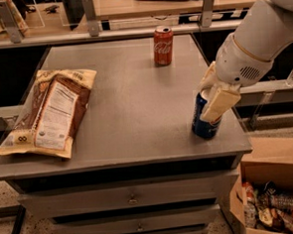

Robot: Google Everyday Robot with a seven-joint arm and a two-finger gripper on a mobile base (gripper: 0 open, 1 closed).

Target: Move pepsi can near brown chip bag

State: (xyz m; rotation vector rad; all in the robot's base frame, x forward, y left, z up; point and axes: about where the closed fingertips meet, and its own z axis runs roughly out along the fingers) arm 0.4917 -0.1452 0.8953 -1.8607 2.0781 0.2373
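Far left: a brown chip bag [49,112] lies flat at the left edge of the table [131,105], its lower corner reaching the front rim.
Bag surface: crinkly film, brown in the middle, tan-yellow along the borders, with a white printed label panel facing up.
Table: a flat grey top with a dull sheen, above a stack of grey drawers [131,199] with small pulls.
Middle back: a red cola can [163,46] stands upright near the rear edge, well apart from the bag and from the blue can.
Open stretch: bare grey top lies between the bag and the blue can; the red can stands behind that line.
Right front: the pepsi can [203,125], dark blue with a round logo partly covered, stands near the table's right front corner, far from the bag.
Gripper: the gripper [208,103] hangs over the can's upper half from a white, rounded arm [261,37].
Fingers: cream fingers [220,103] straddle the can, one slanting across its front, and are still closing on it.
Lower right: an open cardboard box [274,166] of mixed packets sits on the floor beside the drawers.
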